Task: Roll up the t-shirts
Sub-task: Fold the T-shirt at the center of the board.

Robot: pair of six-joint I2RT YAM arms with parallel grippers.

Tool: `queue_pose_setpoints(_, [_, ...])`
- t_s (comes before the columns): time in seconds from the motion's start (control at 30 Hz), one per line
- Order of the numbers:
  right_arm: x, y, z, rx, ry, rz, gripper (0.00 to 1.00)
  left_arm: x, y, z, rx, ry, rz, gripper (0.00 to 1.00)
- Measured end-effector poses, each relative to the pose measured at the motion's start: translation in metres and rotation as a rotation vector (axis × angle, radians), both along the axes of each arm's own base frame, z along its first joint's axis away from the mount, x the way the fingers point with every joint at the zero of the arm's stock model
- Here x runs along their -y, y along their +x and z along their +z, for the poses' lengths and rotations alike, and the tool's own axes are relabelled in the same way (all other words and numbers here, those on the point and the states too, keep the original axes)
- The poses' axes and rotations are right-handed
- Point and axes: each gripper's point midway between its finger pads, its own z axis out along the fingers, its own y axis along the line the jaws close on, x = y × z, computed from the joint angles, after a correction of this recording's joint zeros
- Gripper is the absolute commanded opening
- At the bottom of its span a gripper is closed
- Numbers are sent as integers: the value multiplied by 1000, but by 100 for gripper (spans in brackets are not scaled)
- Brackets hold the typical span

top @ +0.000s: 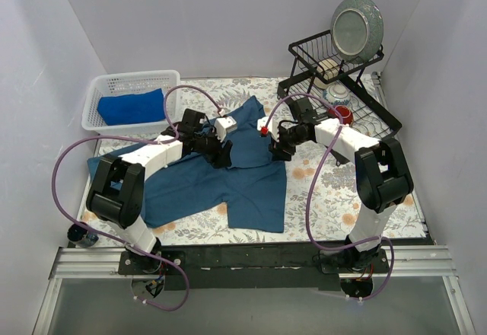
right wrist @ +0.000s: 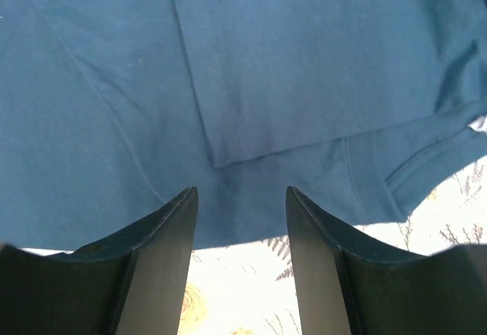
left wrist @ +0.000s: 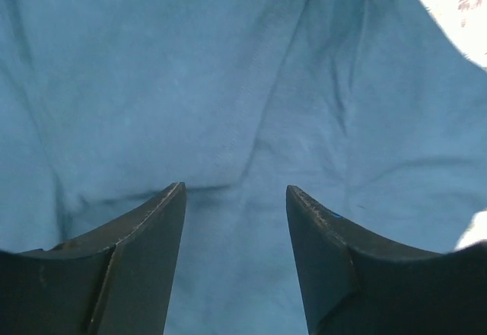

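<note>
Top external view: dark teal-blue t-shirt [top: 228,186] spread flat across the middle of the desk [top: 335,198], one flap turned in over its body, no roll yet begun. I judge the task to be at its early, folding stage; all the rolling of this shirt is left to do. Royal blue t-shirt [top: 131,108] lies as a neat, oblong bundle in the white mesh basket [top: 97,91] at far left; whether it is rolled I cannot tell. My left gripper [top: 222,152] hangs over the shirt's middle, my right gripper [top: 278,146] over its right edge. Both wrist views show the jaws standing apart, with cloth below and nothing between them. Right wrist view: the shirt's edge crosses right beneath my fingers, with bare flowered desk beside it, so I judge that edge free to take. Open room lies on the near right of the desk. The dish rack [top: 358,114] at far right stands near my right arm, and the basket stands near the shirt's left corner.
</note>
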Motion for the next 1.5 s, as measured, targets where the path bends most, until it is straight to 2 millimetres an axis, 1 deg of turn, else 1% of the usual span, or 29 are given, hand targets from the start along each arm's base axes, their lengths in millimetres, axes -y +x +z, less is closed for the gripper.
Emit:
queue_pose_setpoints(0.13, [1,4,1,7,1,-15,58,7,4,-2,94,24,-61,50])
queue_pose_setpoints(0.27, [0,7,2,2,6,-40,57,16,-7,-12,121,42,-125,47])
queue_pose_setpoints(0.37, [1,7,1,-11,5,-60,57,25,-16,-18,141,59,-161,41])
queue_pose_setpoints(0.47, [2,7,1,-16,3,-74,57,32,-19,-23,175,84,-175,37])
queue_pose_setpoints(0.53, [2,8,1,-16,3,-78,57,35,-16,-25,195,95,-172,36])
queue_pose_setpoints(0.77, [1,7,2,-19,10,-73,57,27,2,-28,269,153,-136,25])
queue_pose_setpoints(0.87, [-1,5,1,-29,20,-65,57,25,6,-28,289,168,-135,16])
queue_pose_setpoints(0.9, [-2,5,0,-36,23,-62,57,24,6,-28,295,173,-137,11])
queue_pose_setpoints(1.13, [-5,-5,-24,-115,16,-25,58,22,5,-37,282,192,-149,1])
queue_pose_setpoints(1.4, [-12,-14,-32,-139,13,16,57,22,4,-39,275,193,-148,0])
queue_pose_setpoints(1.5, [-16,-13,-34,-132,17,19,52,21,4,-39,270,193,-145,0])
